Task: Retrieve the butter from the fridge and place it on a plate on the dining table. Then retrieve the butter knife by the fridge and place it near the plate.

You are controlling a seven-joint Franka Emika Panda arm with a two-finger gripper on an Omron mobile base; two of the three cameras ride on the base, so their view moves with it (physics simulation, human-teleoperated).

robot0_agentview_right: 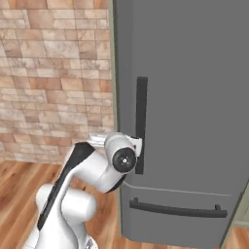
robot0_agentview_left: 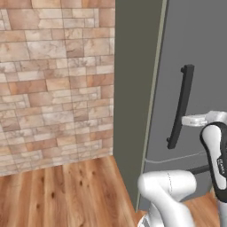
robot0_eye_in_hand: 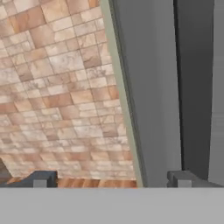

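Note:
The grey fridge (robot0_agentview_left: 199, 44) (robot0_agentview_right: 194, 97) stands with its door shut. Its dark vertical handle (robot0_agentview_left: 181, 106) (robot0_agentview_right: 141, 112) (robot0_eye_in_hand: 192, 87) is right in front of the hand. My gripper (robot0_agentview_left: 185, 120) (robot0_agentview_right: 138, 144) (robot0_eye_in_hand: 111, 179) is open at the lower part of the handle with nothing between its fingers. In the hand view the door's left edge runs up between the two fingertips, and the right fingertip (robot0_eye_in_hand: 181, 178) sits below the handle. The butter is hidden behind the shut door. The plate, the dining table and the butter knife are out of view.
A tan brick wall (robot0_agentview_left: 53, 80) (robot0_eye_in_hand: 57, 87) stands left of the fridge over a wooden floor (robot0_agentview_left: 66, 195). The lower drawer has a horizontal dark handle (robot0_agentview_right: 177, 210). My own elbow and forearm (robot0_agentview_right: 78, 165) are close in front of the drawer.

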